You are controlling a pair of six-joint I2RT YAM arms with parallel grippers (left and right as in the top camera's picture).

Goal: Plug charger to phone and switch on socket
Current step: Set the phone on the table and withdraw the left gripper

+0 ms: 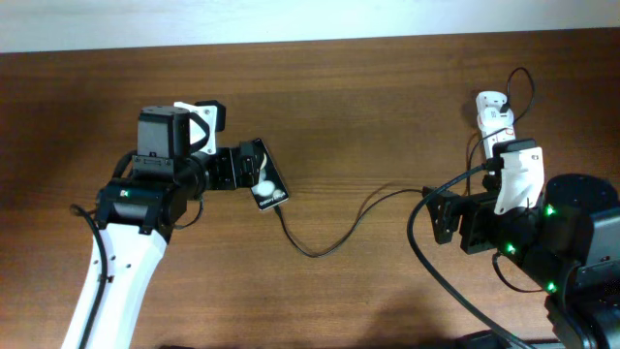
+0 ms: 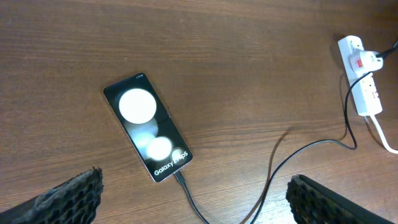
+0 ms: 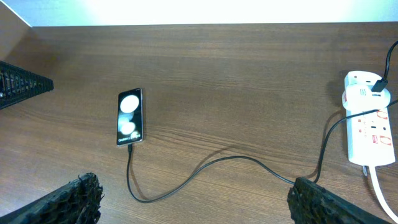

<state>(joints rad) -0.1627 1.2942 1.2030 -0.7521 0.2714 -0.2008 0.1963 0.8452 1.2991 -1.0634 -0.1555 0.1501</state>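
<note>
Two robot arms show from above, over a brown wooden table point(image 1: 368, 107). Your left claw point(image 1: 244, 167) is at 9 o'clock, right above the small flat black phone with two white round patches point(image 1: 266, 182). From up here you cannot tell how far that claw is open. The long thin black charger cable point(image 1: 320, 247) leaves the phone toward 5 o'clock, dips low, then runs off toward 3 o'clock. Your right claw point(image 1: 436, 215) is there, near the cable. The white oblong socket strip point(image 1: 494, 111) lies at 2 o'clock, partly hidden by the right arm.

Look through the left wrist camera. The left claw is spread wide and holds nothing. Its dark fingers point(image 2: 68, 196) sit at 7 and 5 o'clock. The phone lies flat toward 9 o'clock, touching neither finger. The cable's tiny plug meets the phone's 5 o'clock end. The socket strip is at 2 o'clock, well apart. You cannot tell if its red switch point(image 2: 359, 62) is on.

Now the right wrist camera. The right claw is also spread wide and empty. The phone is at 9 o'clock. The cable runs across to the socket strip at 3 o'clock, where a white adapter block point(image 3: 365, 94) sits. A thick white cord point(image 3: 380, 190) leaves the strip toward 5 o'clock.
</note>
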